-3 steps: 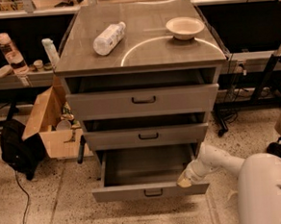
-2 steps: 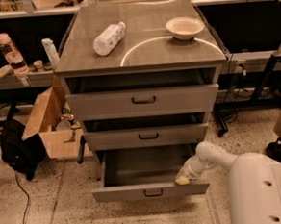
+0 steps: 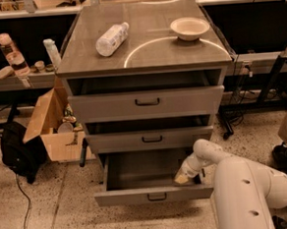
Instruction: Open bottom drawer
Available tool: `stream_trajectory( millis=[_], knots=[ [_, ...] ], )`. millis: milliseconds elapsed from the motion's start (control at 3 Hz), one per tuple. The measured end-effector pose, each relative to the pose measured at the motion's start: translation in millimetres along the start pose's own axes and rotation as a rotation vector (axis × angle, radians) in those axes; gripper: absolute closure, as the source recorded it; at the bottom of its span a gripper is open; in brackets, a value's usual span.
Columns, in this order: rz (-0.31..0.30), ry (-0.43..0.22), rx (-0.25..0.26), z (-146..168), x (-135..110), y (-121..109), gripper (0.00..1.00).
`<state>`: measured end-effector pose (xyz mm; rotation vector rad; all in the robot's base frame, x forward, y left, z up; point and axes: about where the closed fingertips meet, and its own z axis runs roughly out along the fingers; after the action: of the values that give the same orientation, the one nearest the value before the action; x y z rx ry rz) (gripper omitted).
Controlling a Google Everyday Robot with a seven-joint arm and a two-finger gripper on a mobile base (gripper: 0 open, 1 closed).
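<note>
The bottom drawer [image 3: 154, 195] is the lowest of three grey drawers in the cabinet. It stands pulled well out, and its empty grey inside [image 3: 142, 170] shows. Its small black bar handle [image 3: 157, 198] sits at the centre of the front panel. My gripper [image 3: 183, 178] hangs from the white arm [image 3: 247, 188] at the drawer's right front corner, just inside the front panel. Its tips are low in the drawer.
The middle drawer [image 3: 150, 138] and top drawer [image 3: 146, 102] stand slightly out. A white bottle [image 3: 111, 39] and a bowl [image 3: 189, 28] lie on the cabinet top. A cardboard box [image 3: 51, 128] and a black bag [image 3: 18, 151] sit on the floor at left.
My arm has come a little nearer the camera and fills more of the lower right. The gripper stays at the drawer's right front corner and the drawer stays open.
</note>
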<state>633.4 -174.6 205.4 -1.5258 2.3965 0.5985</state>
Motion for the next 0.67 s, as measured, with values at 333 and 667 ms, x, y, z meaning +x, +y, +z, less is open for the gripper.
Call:
stream_trajectory(
  millis=[333,667],
  knots=[
    [0.011,0.015,-0.050,20.5,11.7,1.9,1.00],
    [0.026,0.015,-0.060,22.0,17.9,4.4,1.00]
  ],
)
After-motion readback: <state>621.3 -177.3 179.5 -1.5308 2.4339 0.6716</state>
